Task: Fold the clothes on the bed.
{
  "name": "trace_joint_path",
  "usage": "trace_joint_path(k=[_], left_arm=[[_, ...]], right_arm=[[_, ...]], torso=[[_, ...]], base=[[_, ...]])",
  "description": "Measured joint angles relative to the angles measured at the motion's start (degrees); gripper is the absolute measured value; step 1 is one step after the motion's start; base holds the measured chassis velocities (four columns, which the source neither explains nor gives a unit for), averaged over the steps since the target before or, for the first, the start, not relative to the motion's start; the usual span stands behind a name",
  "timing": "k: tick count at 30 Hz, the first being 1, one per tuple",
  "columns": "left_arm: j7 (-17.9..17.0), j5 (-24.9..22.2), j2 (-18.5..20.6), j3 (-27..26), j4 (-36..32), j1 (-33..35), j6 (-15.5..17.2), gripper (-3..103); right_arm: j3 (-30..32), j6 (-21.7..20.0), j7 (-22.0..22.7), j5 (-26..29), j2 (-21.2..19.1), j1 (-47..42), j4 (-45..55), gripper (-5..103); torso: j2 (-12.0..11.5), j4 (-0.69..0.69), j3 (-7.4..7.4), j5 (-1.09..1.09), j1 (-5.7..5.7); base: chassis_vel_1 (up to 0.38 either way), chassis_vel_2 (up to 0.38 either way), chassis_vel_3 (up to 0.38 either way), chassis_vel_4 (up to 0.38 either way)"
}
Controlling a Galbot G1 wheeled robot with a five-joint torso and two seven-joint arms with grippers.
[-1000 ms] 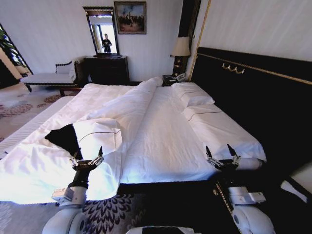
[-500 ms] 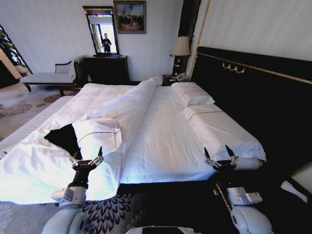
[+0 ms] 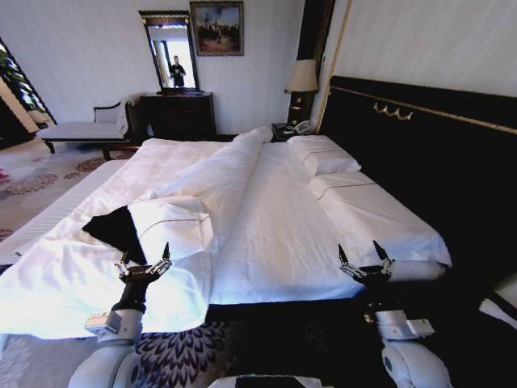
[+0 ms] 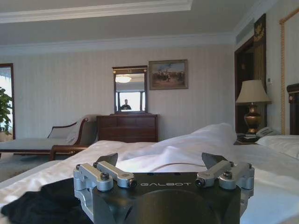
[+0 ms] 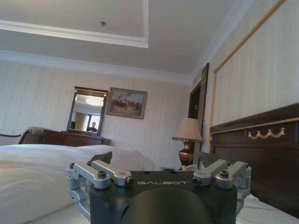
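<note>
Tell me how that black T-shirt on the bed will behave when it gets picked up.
The black T-shirt lies crumpled against the white duvet, so it will probably droop limply. It looks thin, likely light. Part seems tucked under a white pillow and may drag.

The T-shirt (image 3: pixel 117 229) lies on the bed (image 3: pixel 275 234), at its left side, partly under a white pillow (image 3: pixel 174 222). The left pincer (image 3: pixel 143 263) is just in front of it; the right pincer (image 3: pixel 359 260) is far right, near the pillows (image 3: pixel 327 158)
</note>
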Motion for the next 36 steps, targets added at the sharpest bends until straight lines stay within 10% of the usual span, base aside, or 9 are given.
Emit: trace_joint_path(k=[36], left_arm=[[-0.1, 0.2, -0.3, 0.0, 0.2, 0.4, -0.7, 100]], right_arm=[[-0.3, 1.5, 0.5, -0.5, 0.7, 0.3, -1.1, 100]], torso=[[0.0, 0.0, -0.01, 0.02, 0.0]], base=[[0.153, 0.151, -0.151, -0.155]])
